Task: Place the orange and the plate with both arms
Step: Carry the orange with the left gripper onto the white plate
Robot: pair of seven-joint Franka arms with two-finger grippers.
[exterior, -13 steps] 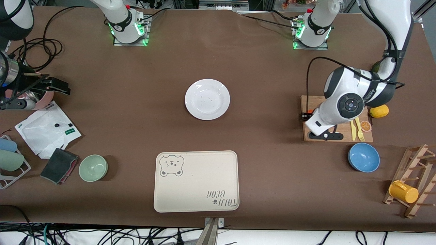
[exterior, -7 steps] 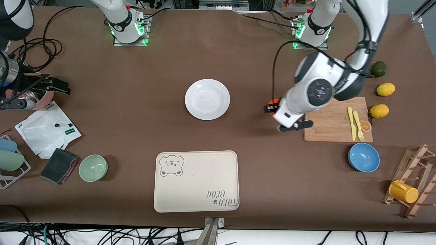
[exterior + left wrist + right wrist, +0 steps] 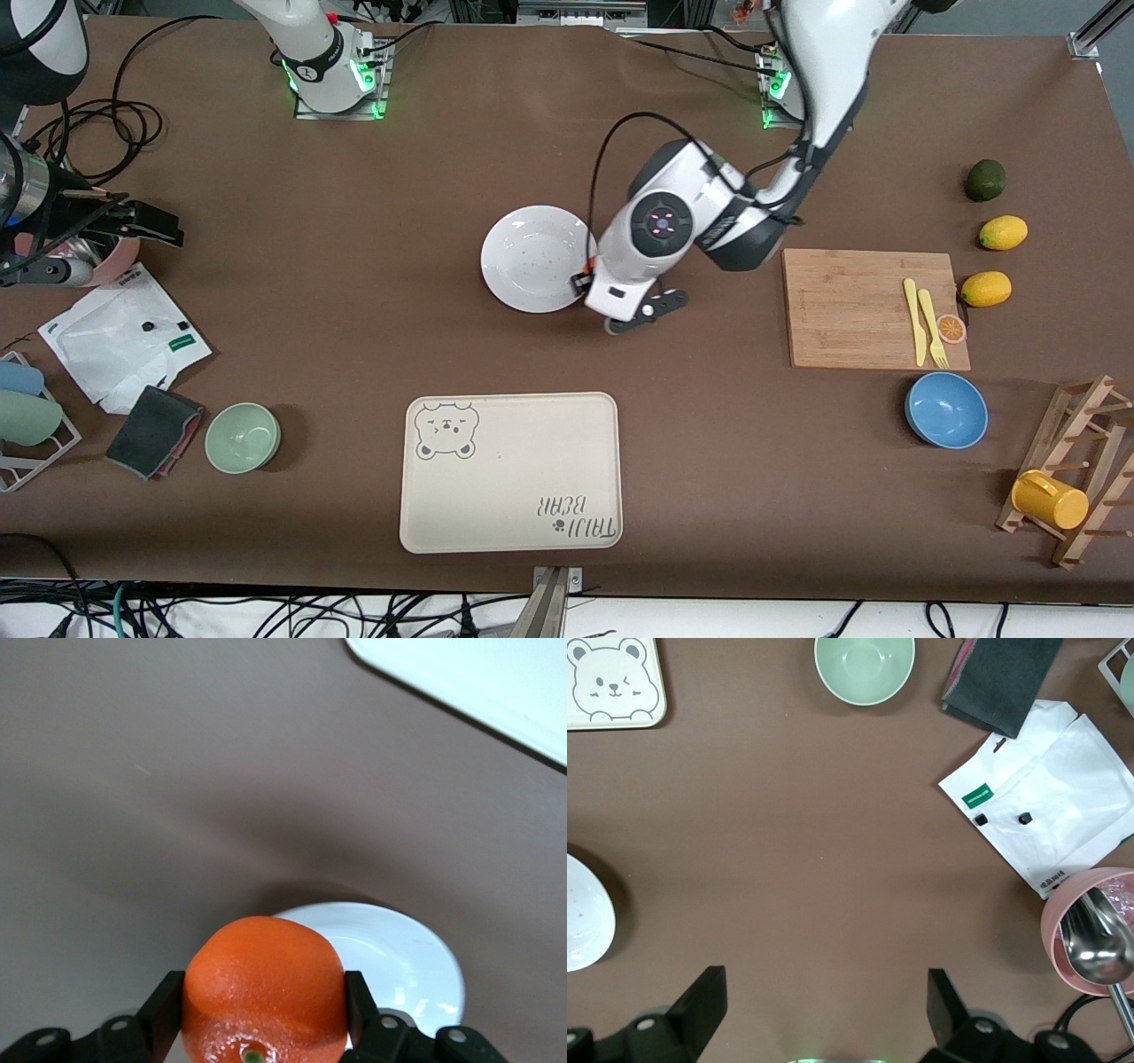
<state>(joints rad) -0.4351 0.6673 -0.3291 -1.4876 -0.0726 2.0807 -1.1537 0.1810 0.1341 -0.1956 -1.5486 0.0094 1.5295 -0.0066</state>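
Clearly the left gripper (image 3: 257, 1028), clamped on the orange (image 3: 264, 989), hangs over the plate (image 3: 532, 257) rim; it should travel on over the middle, lower, then release gently; the right gripper (image 3: 819, 1005) waits, fingers spread, toward the right arm's end.

The orange (image 3: 263, 989) is bright orange-red with a dimpled skin, against a plain glossy white plate (image 3: 532, 257). The table (image 3: 354, 266) is flat brown. The tray (image 3: 511, 472) is cream with a grey bear face and grey lettering. One bowl (image 3: 946, 409) is blue, another bowl (image 3: 243, 437) pale green.
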